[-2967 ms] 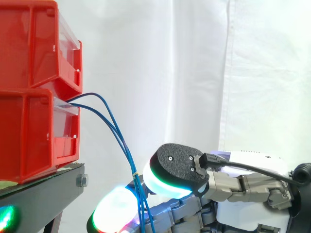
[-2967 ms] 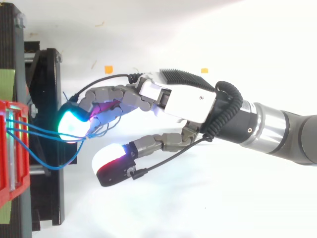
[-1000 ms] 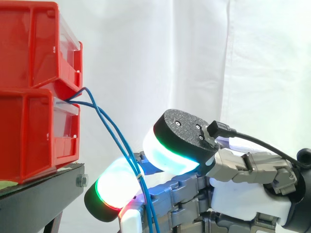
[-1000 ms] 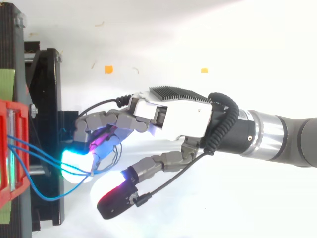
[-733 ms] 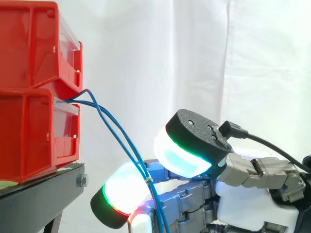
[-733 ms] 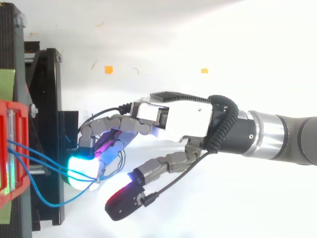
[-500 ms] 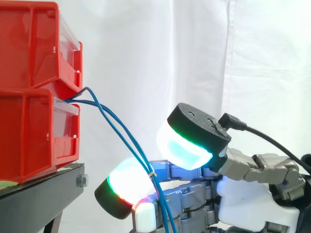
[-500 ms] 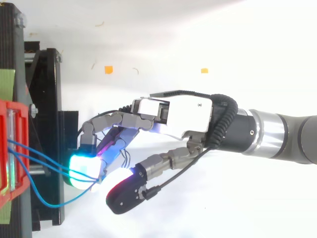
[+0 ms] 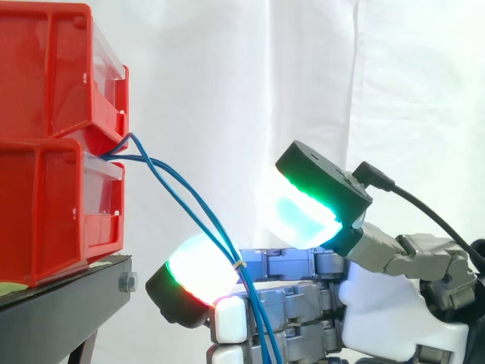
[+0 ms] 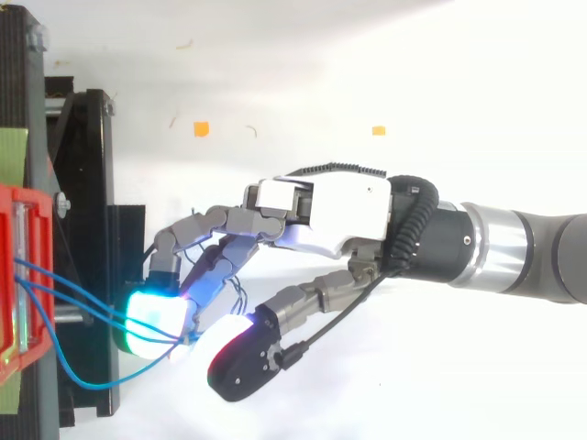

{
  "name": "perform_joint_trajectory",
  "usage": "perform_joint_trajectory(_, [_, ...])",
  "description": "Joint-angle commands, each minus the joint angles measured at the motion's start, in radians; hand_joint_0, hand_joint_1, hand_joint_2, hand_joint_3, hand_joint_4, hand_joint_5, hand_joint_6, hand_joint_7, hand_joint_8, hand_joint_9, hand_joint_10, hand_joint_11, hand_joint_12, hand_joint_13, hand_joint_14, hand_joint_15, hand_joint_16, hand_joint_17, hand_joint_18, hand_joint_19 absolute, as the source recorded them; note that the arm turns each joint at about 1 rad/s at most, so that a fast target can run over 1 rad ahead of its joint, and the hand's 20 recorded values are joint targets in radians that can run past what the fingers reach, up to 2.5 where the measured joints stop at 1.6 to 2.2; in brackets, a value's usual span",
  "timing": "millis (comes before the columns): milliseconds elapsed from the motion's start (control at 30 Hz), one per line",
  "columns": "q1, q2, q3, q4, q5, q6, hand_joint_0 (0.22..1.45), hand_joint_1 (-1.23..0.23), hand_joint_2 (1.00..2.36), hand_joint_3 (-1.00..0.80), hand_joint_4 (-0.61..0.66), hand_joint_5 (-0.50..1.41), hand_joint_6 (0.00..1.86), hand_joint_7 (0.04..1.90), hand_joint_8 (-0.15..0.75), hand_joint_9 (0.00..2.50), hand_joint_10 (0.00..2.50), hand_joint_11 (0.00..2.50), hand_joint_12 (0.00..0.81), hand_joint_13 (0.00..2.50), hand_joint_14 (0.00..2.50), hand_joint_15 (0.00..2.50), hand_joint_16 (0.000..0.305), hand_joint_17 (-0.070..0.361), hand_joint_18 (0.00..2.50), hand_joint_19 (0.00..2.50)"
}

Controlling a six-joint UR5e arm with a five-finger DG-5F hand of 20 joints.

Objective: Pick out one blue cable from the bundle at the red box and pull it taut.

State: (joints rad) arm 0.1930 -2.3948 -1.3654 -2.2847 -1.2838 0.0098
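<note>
- Blue cables (image 9: 231, 250) leave the stacked red bins (image 9: 45, 205) at the top front of the lower bin. They slope down and away to the hand (image 10: 339, 215), out past the black stand (image 9: 61, 311).
- The hand's fingers are curled. The cables run beside a glowing fingertip (image 9: 198, 273) and down across the front of the fingers.
- The thumb pad (image 9: 303, 216) is raised above the cables, clear of them.
- In the top view one cable sags in a loose loop.

The hand (image 10: 326, 213) reached out, its fingers (image 9: 195, 274) curled with the blue cables (image 9: 235, 256) running down across the front of them, and the thumb (image 9: 312, 203) raised above the fingers.
</note>
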Motion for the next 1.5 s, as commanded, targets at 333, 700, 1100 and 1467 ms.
perform_joint_trajectory(333, [-0.001, -0.061, -0.001, 0.042, -0.009, 0.015, 0.57, -0.7, 1.0, -0.5, 0.14, -0.15, 0.62, 1.0, 0.29, 0.97, 0.01, 0.51, 0.357, 0.95, 0.02, 0.48, 0.048, 0.107, 0.73, 0.54])
perform_joint_trajectory(700, [0.0, -0.061, -0.001, 0.065, -0.011, 0.004, 0.57, -0.67, 1.0, -0.5, 0.14, -0.15, 0.62, 1.0, 0.298, 0.98, 0.02, 0.51, 0.358, 0.95, 0.02, 0.48, 0.048, 0.107, 0.73, 0.54])
perform_joint_trajectory(1100, [0.003, -0.061, 0.0, 0.113, -0.026, -0.028, 0.63, -0.65, 1.01, -0.35, 0.11, -0.16, 0.75, 0.82, 0.291, 0.99, 0.02, 0.52, 0.353, 0.97, 0.02, 0.49, 0.046, 0.104, 0.74, 0.54])
perform_joint_trajectory(1467, [-0.001, -0.061, 0.0, 0.106, -0.031, -0.027, 0.61, -0.63, 1.01, -0.37, 0.13, -0.18, 0.89, 0.77, 0.3, 1.02, 0.02, 0.55, 0.356, 0.98, 0.02, 0.5, 0.047, 0.105, 0.75, 0.55])
